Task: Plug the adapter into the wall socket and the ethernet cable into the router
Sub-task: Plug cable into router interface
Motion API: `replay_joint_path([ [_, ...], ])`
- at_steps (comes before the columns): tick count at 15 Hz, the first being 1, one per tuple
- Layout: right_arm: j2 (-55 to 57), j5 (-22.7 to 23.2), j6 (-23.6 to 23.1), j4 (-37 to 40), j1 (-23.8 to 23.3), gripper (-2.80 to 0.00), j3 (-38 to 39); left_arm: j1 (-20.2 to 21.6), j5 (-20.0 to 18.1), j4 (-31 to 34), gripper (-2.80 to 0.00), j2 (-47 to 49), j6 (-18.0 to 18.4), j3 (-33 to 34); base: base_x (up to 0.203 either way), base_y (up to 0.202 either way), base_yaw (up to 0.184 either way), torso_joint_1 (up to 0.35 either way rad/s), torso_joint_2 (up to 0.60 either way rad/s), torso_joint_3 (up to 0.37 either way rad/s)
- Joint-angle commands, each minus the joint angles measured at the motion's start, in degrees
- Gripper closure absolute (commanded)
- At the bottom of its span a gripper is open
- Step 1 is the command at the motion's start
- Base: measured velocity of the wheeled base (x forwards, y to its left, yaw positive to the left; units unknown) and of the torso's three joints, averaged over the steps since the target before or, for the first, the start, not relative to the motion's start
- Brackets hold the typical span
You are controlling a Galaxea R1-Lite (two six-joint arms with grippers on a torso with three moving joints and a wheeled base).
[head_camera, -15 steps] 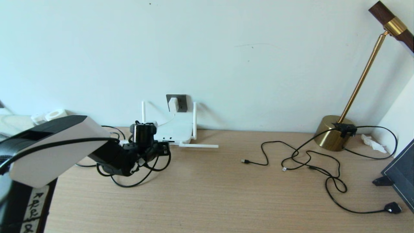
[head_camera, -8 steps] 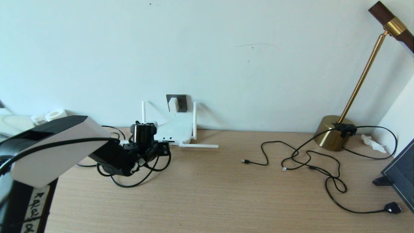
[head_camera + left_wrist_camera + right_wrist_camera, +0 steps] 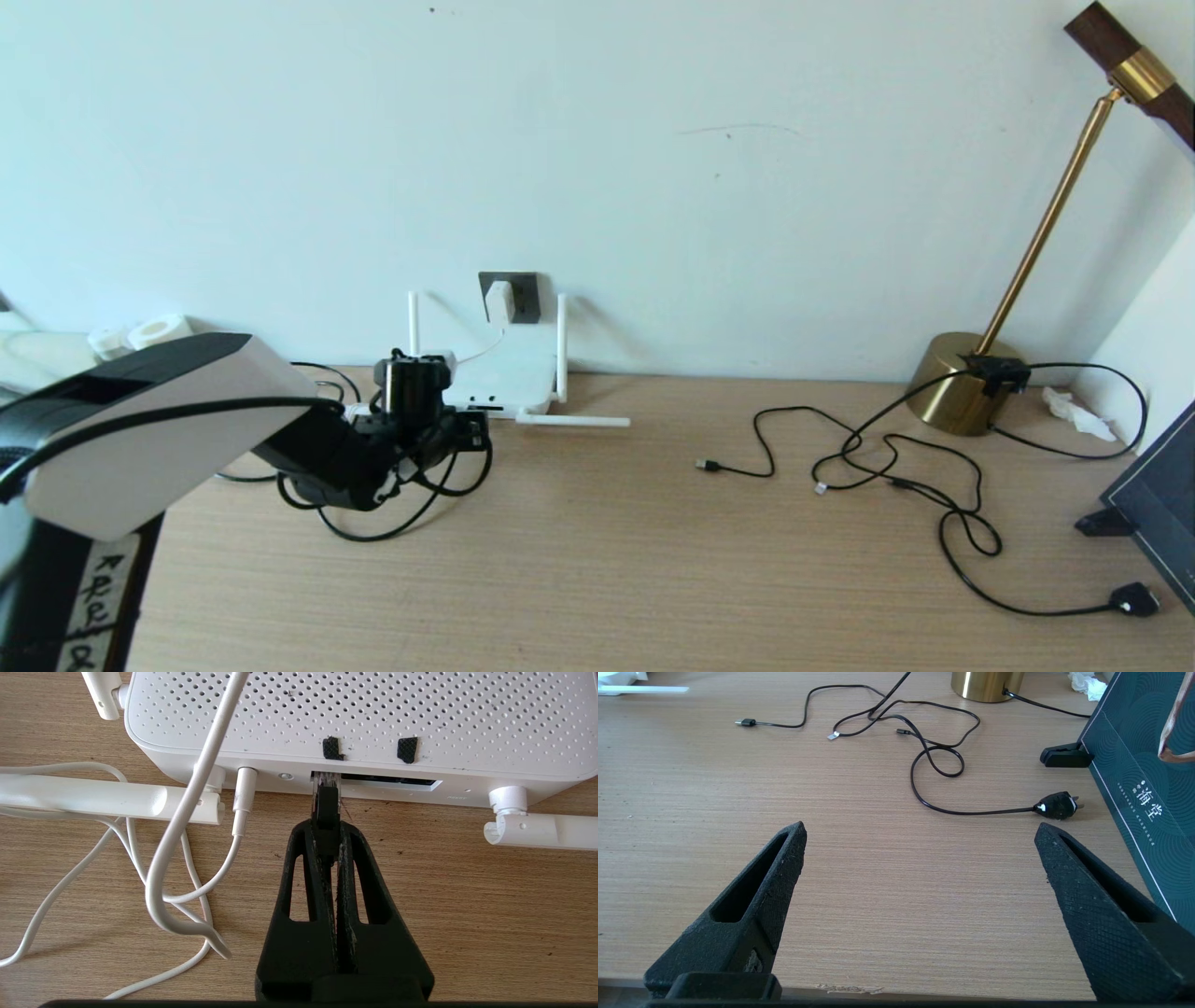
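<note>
We see the ethernet cable point(image 3: 325, 812) pinched at its black boot between the pressed-together fingers of the left gripper point(image 3: 327, 833), its clear plug tip entering the leftmost end of the dark port slot on the near edge of the router point(image 3: 355, 714). In the head view the left gripper point(image 3: 439, 425) sits just in front of the router point(image 3: 499, 378), at the far left of the wooden desk point(image 3: 607, 560), with the cable's black loops point(image 3: 392, 523) trailing on the desk beneath the arm. The adapter point(image 3: 499, 301) is seated in the dark wall socket point(image 3: 523, 297) directly above the router, its thin white cord point(image 3: 187, 826) dropping past the router to a small white plug in the near edge, left of the ethernet plug. One antenna point(image 3: 571, 421) lies flat on the desk to the right; two stand upright.

Our right gripper point(image 3: 920, 835) hovers low over bare desk on the near right, fingers spread wide and holding nothing. Beyond it lie thin black cords point(image 3: 934, 760), a flat black plug point(image 3: 1057, 805), a brass lamp base point(image 3: 987, 685) and a dark green box point(image 3: 1143, 793).
</note>
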Motion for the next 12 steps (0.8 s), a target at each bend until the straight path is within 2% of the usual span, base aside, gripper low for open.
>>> replay_joint_path([
  [1, 0.0, 0.0, 0.0, 0.1, 0.0, -2.8, 0.0, -0.1, 0.2, 0.0, 0.0, -0.3, 0.0, 0.5, 0.0, 0.0, 0.0, 0.0, 0.0, 0.0],
  [12, 0.0, 0.0, 0.0, 0.1, 0.0, -2.8, 0.0, -0.2, 0.2, -0.1, 0.0, -0.8, -0.1, 0.9, 0.0, 0.0, 0.0, 0.0, 0.0, 0.0],
])
